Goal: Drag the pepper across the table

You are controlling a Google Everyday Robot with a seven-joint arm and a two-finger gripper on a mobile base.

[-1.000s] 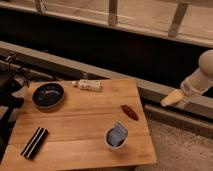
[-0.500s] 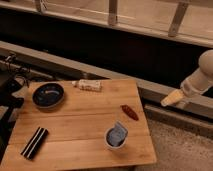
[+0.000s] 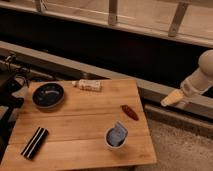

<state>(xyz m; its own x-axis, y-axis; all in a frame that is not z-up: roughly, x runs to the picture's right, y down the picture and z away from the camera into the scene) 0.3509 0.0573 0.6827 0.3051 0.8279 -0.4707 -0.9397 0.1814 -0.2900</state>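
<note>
Gripper (image 3: 171, 98) beyond table (image 3: 85, 121) edge, apart from pepper (image 3: 129, 112)

There is just 1 camera, set high and looking down at a slant across the table (image 3: 75, 117) from its near long side. It stands far enough back to take in nearly the whole tabletop, which sits left of centre and slightly turned, its near edge at the bottom of the view. A dark wall and railing posts (image 3: 113, 12) run across the top. The gripper (image 3: 169, 100) hangs beyond the table's right edge, on an arm (image 3: 202, 75) entering from the right border, well apart from the pepper (image 3: 130, 112).
</note>
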